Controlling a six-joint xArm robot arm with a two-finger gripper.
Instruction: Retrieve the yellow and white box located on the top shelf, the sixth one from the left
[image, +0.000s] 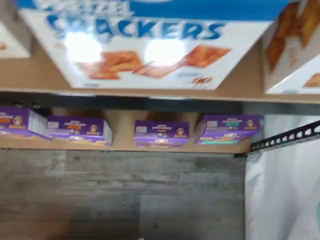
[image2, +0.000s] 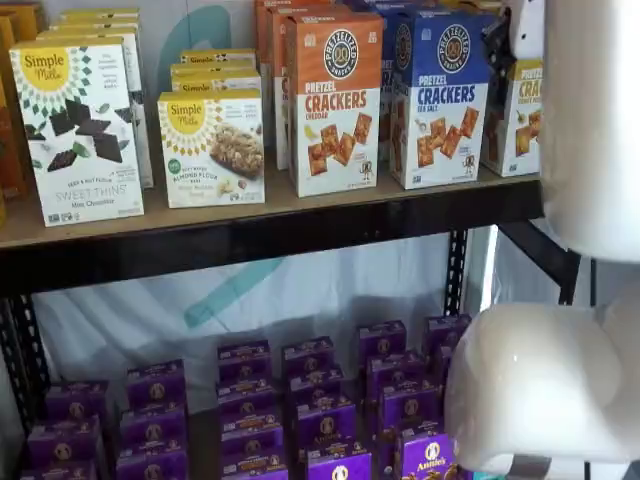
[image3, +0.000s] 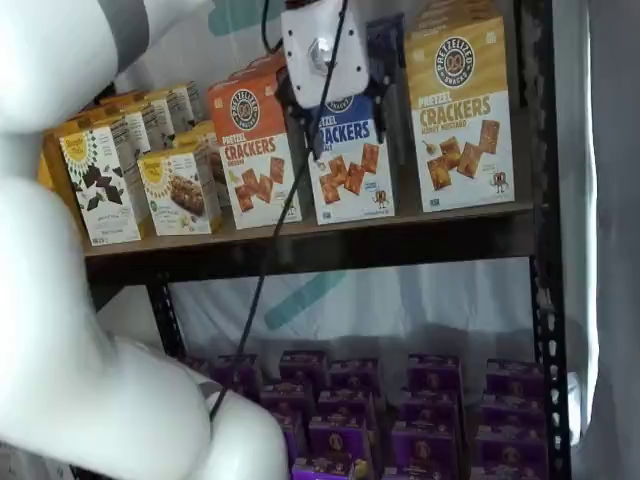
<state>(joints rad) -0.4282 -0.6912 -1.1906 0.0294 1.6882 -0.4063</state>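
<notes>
The yellow and white box (image3: 462, 115) on the top shelf (image3: 330, 235) reads "PRETZELIZED SNACKS", "PRETZEL CRACKERS". The orange box (image2: 335, 100) says "PRETZEL CRACKERS CHEDDAR", and the blue box (image2: 440, 95) "PRETZEL CRACKERS SEA SALT". A white box (image2: 80, 130) carries "Simple Mills" and "SWEET THINS". A purple box (image2: 432, 455) below shows "Annie's".

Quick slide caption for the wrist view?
Wrist camera facing blue-and-white cracker box on the top shelf, purple boxes below.
</notes>
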